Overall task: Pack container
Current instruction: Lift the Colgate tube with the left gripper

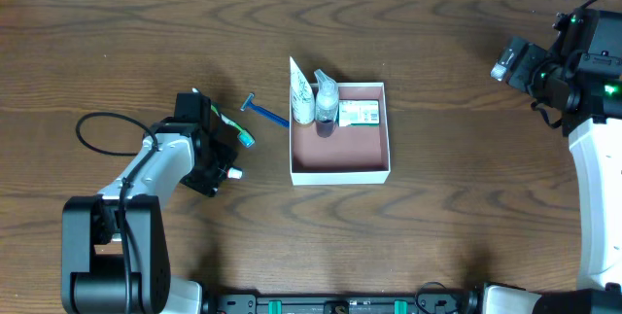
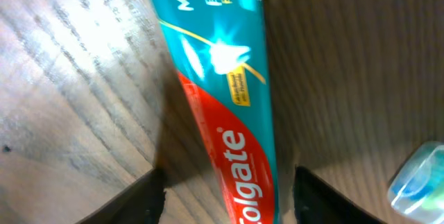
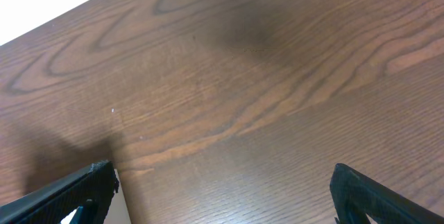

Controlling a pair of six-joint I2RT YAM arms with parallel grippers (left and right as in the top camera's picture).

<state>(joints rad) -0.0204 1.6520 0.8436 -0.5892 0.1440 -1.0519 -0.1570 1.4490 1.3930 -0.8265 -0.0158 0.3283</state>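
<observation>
Logged pack as partway done. Found container [image 1: 340,174] mid-bench, lidless, with the pink floor bare at its near end. Counted three items at the far end: white tube [image 1: 302,95] and small bottle [image 1: 326,105] propped at the far-left corner, small carton [image 1: 358,112] flat just beside them. Spotted three items not yet packed, out on bench [image 1: 437,217] left of container: toothpaste [image 2: 222,78] nearest, toothbrush just beyond it, then razor, near the box's far-left corner but apart from it. Judged those three as the remaining work, with ample room in the box.

Noted left arm stretched low from the near-left base, elbow bent, wrist pointing toward container. Saw left pincer [image 2: 229,195] down over toothpaste, jaws part-open astride the tube, bare wood showing on either side. Read that as no clamp yet, going by the gaps. Saw tube flat on bench, not lifted.

Noted right arm at far-right edge, well apart from container and items. Saw right pincer [image 3: 225,193] spread wide, with nothing between the jaws but wood grain.
</observation>
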